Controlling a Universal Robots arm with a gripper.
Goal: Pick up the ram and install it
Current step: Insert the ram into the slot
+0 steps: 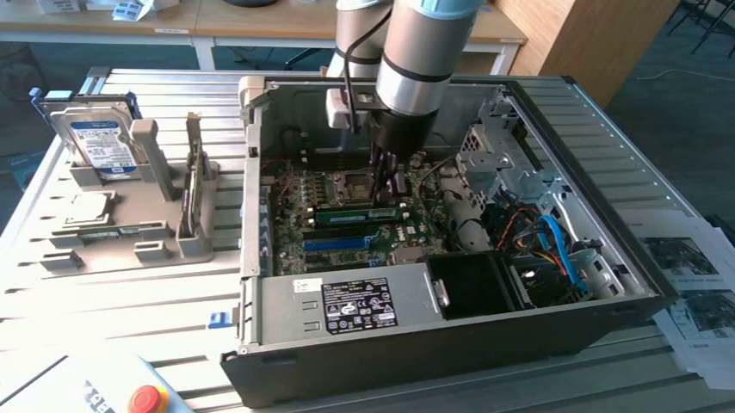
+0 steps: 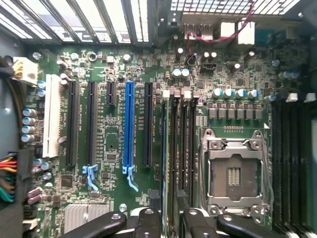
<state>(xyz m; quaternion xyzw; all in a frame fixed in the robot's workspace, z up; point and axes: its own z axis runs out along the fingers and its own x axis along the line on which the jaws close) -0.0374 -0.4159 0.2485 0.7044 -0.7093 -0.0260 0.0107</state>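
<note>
The ram [image 1: 354, 213] is a long green stick standing on edge in a memory slot on the motherboard [image 1: 301, 225], inside the open computer case [image 1: 460, 335]. My gripper [image 1: 388, 191] hangs straight down over the end of the ram at the exterior view's right. In the wrist view its two black fingers [image 2: 148, 223] stand apart, one on each side of the ram [image 2: 171, 163], which shows edge-on among the dark memory slots. The gripper is open, and I cannot tell whether its pads touch the stick.
An empty CPU socket [image 2: 233, 173] lies beside the memory slots, with a blue expansion slot [image 2: 129, 124] on the other side. A grey fixture [image 1: 126, 228] at the exterior view's left holds a hard drive [image 1: 98, 142] and a dark card [image 1: 195, 185]. Cables [image 1: 557, 245] crowd the case's right.
</note>
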